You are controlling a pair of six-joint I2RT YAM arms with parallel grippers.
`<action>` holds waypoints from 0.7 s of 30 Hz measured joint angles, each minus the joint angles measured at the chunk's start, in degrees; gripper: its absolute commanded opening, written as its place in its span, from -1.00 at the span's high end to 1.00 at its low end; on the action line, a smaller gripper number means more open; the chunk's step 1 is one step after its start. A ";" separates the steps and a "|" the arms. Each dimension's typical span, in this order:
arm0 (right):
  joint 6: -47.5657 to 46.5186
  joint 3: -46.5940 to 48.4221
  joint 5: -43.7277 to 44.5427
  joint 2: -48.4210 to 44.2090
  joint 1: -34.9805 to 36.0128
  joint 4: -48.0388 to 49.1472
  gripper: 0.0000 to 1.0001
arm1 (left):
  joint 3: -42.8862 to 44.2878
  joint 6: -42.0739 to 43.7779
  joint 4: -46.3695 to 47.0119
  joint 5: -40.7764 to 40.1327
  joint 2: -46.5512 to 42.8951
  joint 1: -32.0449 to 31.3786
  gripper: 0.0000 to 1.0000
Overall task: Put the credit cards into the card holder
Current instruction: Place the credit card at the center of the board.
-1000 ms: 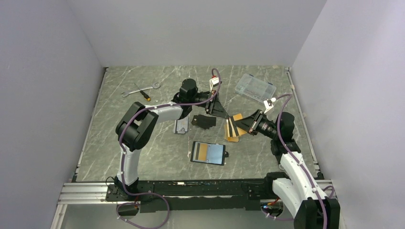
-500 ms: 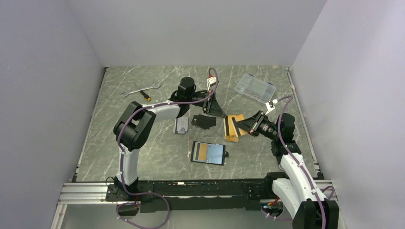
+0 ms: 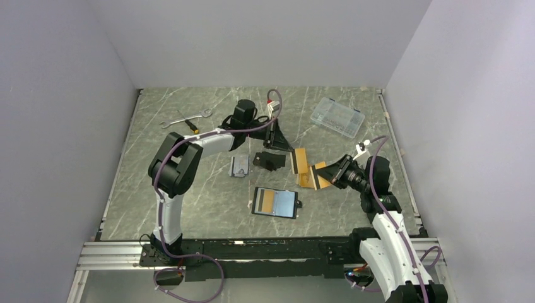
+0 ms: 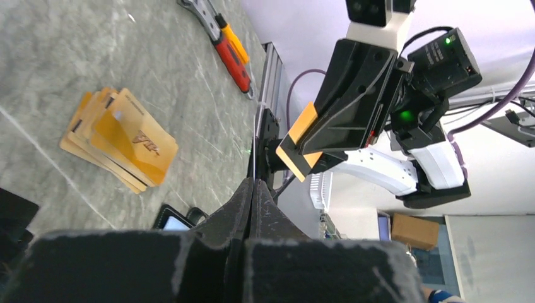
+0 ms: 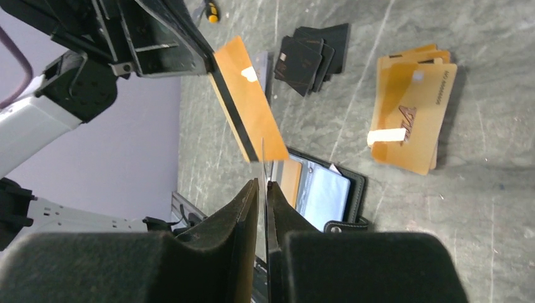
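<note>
"On the table (image 3: 189,208), how much of the job is looking finished?"

"Little of it, by my reading. The card holder (image 3: 287,202) is lying open near the arm bases, pale lining up. One orange card (image 3: 265,202) is sitting in its left half, so I am counting that one as placed. Several credit cards (image 4: 120,142) are lying fanned in a pile near it, waiting."

"And the arms?"

"Each is carrying one above the table. The left end effector (image 4: 253,183) is pressing its fingers together with no gap showing, and the right wrist view is showing a striped card (image 5: 249,104) at its tips. The right end effector (image 5: 262,184) is nearly closed on a thin edge, which the left wrist view is showing as a second card (image 4: 298,136). Both are needing to go into the holder, then the pile after them."

"Anything readable?"

"The top card of the pile is showing a dark slanted logo and a row of small characters along one edge, but both are proving too small to read. A white reflection (image 5: 386,136) is lying across it."
</note>
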 measured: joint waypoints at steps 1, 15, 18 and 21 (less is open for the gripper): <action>-0.15 0.00 0.24 0.11 0.00 -0.57 0.75 | 0.39 0.26 -0.57 -0.28 0.24 0.26 1.00; 0.28 -0.07 0.90 -3.96 0.00 -3.58 0.81 | 17.42 11.54 -16.11 -5.07 17.68 -4.22 1.00; 0.57 -0.07 0.79 -4.90 0.00 -3.58 0.81 | 21.31 16.17 -21.94 -7.61 19.54 -5.14 0.96; 0.94 -0.07 0.50 -4.94 0.00 -3.52 0.81 | 24.28 20.55 -26.56 -11.06 20.24 -5.84 0.76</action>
